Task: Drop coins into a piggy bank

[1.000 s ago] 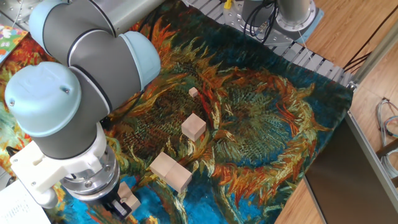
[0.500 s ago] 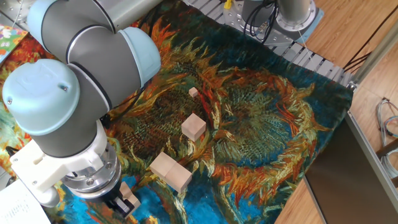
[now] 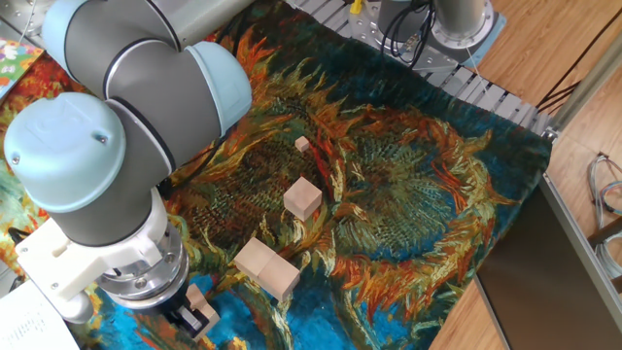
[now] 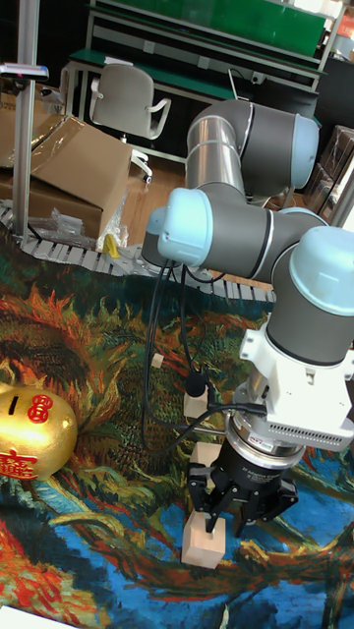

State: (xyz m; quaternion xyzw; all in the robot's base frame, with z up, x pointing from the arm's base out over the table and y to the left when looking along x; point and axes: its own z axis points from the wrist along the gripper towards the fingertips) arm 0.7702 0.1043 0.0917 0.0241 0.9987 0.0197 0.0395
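At the patterned cloth's near edge: gripper (image 4: 218,513), about as high as a second ago and now at rest over a pale wooden block (image 4: 205,543), jaw state indeterminable; gold piggy bank (image 4: 34,432) well apart, coins unseen, so dropping likely remains ahead.

Desk under sunflower-print cloth (image 3: 408,194). On cloth: four pale wooden blocks (image 3: 302,198); gold piggy bank (image 4: 34,432) at one edge.
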